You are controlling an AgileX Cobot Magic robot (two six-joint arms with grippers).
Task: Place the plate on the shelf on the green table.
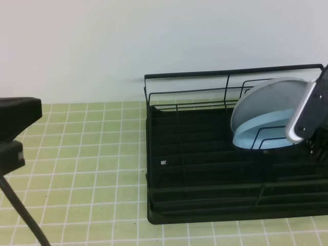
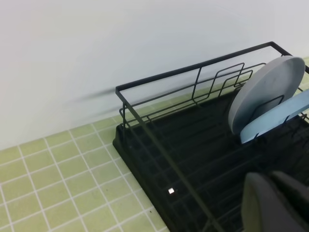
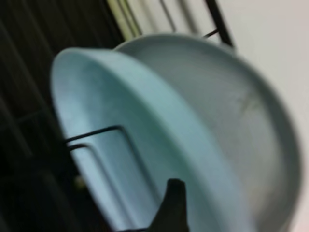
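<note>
The light blue plate point(image 1: 256, 130) stands tilted in the black wire shelf point(image 1: 205, 214), its upper part clear of a grey-white plate point(image 1: 277, 95) behind it. An upright wire divider crosses its face. In the right wrist view the plate point(image 3: 140, 164) fills the frame, with one dark fingertip point(image 3: 174, 208) low in front of it. My right gripper point(image 1: 302, 128) is at the plate's right rim, jaws closed on it, still holding the plate in the shelf. My left gripper point(image 2: 277, 193) is shut and empty over the shelf's point(image 2: 140, 150) near side. The plate point(image 2: 285, 116) shows there too.
The shelf sits on the green table point(image 1: 87, 169), close to the white back wall. My left arm point(image 1: 15, 123) hangs dark at the left edge above the tiles. The grey-white plate point(image 2: 263, 89) occupies the slot behind the blue one.
</note>
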